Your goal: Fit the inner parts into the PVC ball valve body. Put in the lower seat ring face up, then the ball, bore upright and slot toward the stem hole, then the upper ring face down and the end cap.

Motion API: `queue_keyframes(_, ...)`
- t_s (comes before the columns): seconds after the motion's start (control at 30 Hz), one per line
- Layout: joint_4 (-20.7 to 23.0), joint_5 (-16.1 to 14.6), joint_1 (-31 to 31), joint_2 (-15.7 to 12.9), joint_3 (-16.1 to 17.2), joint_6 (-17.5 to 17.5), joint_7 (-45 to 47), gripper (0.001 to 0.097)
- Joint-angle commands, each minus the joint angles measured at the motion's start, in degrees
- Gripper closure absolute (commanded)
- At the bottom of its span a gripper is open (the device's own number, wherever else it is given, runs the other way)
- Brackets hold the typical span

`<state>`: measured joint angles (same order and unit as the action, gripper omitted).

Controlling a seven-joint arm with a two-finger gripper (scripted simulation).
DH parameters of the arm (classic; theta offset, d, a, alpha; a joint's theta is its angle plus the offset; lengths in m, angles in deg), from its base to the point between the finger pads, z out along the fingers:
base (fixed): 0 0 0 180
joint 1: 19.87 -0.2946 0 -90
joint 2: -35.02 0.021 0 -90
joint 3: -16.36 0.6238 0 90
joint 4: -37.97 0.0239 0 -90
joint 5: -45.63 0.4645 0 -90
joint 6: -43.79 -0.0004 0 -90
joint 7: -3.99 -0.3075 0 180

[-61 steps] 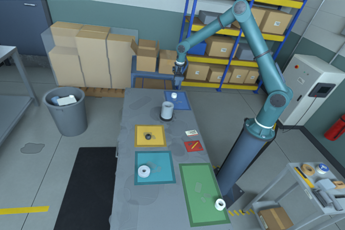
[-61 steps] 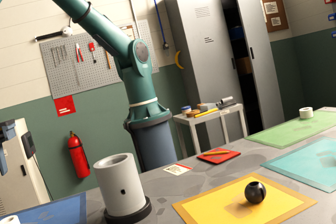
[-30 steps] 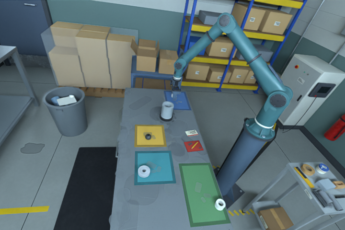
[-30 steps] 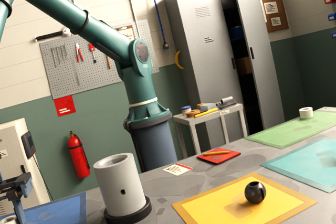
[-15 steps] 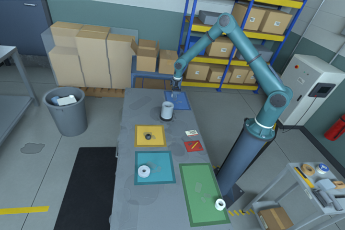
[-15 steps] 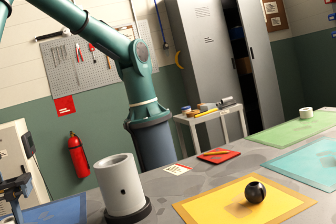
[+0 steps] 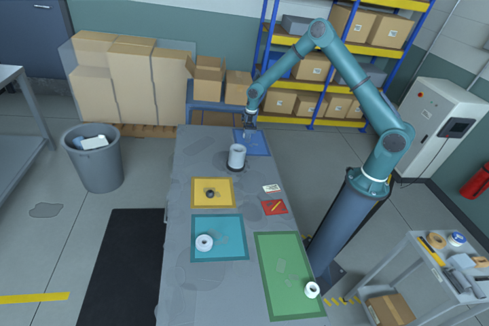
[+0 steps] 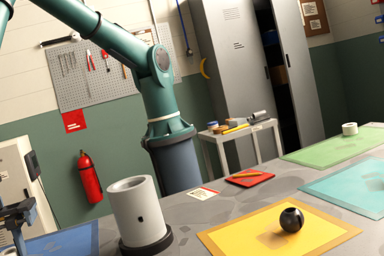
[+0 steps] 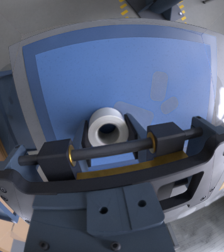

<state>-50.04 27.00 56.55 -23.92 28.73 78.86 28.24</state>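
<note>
A white seat ring [image 9: 106, 131] lies on the blue mat [image 9: 118, 82] at the far end of the table, its bore toward the wrist camera. The white valve body [image 7: 236, 156] stands upright on a black base just in front of that mat, with its stem hole [image 8: 140, 218] in the side. The dark ball [image 7: 210, 193] rests on the yellow mat, a second white ring [image 7: 204, 243] on the green mat and a white cap-like part [image 7: 312, 289] on the teal mat. My gripper [image 9: 109, 134] is down on the blue mat and closed around the seat ring.
The far table edge lies just beyond the blue mat, with stacked cartons [image 7: 218, 82] and shelving behind. A red tray with a pencil [image 7: 274, 207] and a card [image 7: 271, 188] lie to the right of the yellow mat. The arm's pedestal [image 7: 345, 227] stands beside the table.
</note>
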Motion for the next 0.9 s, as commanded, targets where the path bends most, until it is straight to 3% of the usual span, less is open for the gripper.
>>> queue_keyframes(0.0, 0.0, 0.0, 0.0, 0.0, 0.0, -0.1, 0.0, 0.0589)
queue_keyframes(0.27, 0.0, 0.0, 0.0, -0.1, 0.0, -0.1, 0.0, 0.0328)
queue_keyframes(0.87, 0.0, 0.0, 0.0, 0.0, 0.0, 0.0, 0.0, 0.0328)
